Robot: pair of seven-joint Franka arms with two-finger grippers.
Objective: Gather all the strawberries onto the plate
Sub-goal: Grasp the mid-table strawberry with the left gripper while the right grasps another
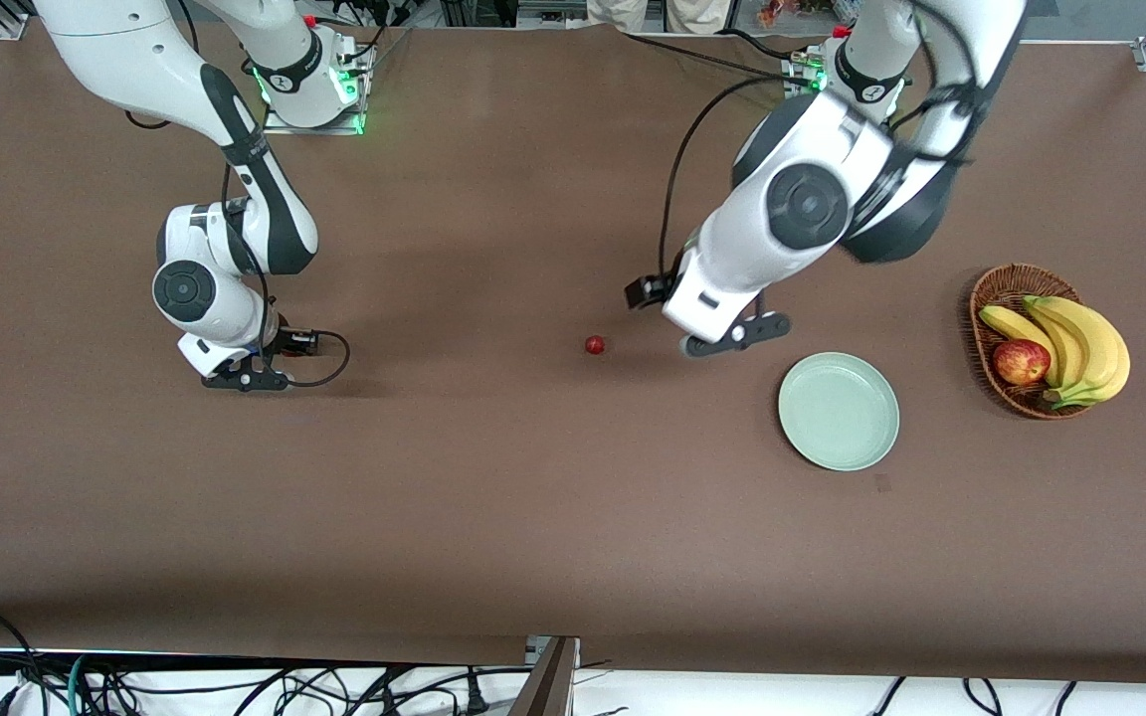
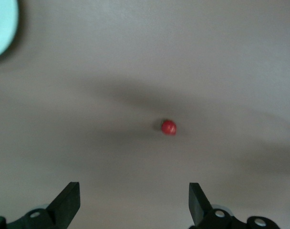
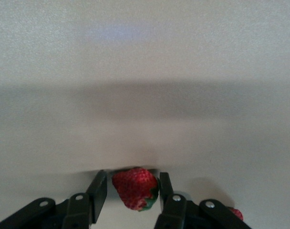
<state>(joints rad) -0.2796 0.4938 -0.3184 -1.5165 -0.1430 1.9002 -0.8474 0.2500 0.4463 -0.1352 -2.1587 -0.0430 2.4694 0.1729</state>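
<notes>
**Item 1.** Brown cloth-covered table [image 1: 533, 517], bearing all the items below.

**Item 2.** Round, shallow, pale mint-green plate [image 1: 839, 411].
- Position: nearest the front camera of all items, toward the left arm's end of the table.
- Contents: nothing on it.

**Item 3.** Right gripper [image 1: 245, 380], black, two-fingered.
- Position: low at the table surface toward the right arm's end, well apart from the plate.
- Pincer: drawn narrow, with a finger at either side of item 4.

**Item 4.** Gripped strawberry [image 3: 134, 187], a small red berry with a green top.
- Position: between the right gripper's fingers.
- Orientation: the green top is turned toward the right finger, the red body points toward the left finger, and the long axis runs roughly across the fingers.
- Note: a red sliver [image 3: 236, 213] shows past the gripper's body; its identity cannot be told.

**Item 5.** Brown wicker basket [image 1: 993, 298].
- Position: at the left arm's end, just beside the plate and slightly farther from the camera.
- Contents: yellow bananas [image 1: 1080, 343] and a red apple [image 1: 1021, 361].

**Item 6.** Loose strawberry [image 1: 595, 345], a tiny red berry.
- Position: on bare cloth mid-table, farther from the camera than the plate.
- Orientation: appears round, so neither its pointing nor its long axis can be told.

**Item 7.** Left gripper [image 1: 732, 338].
- Position: moves over the cloth between the loose strawberry and the plate.
- Pincer: wide apart, holding nothing.
</notes>
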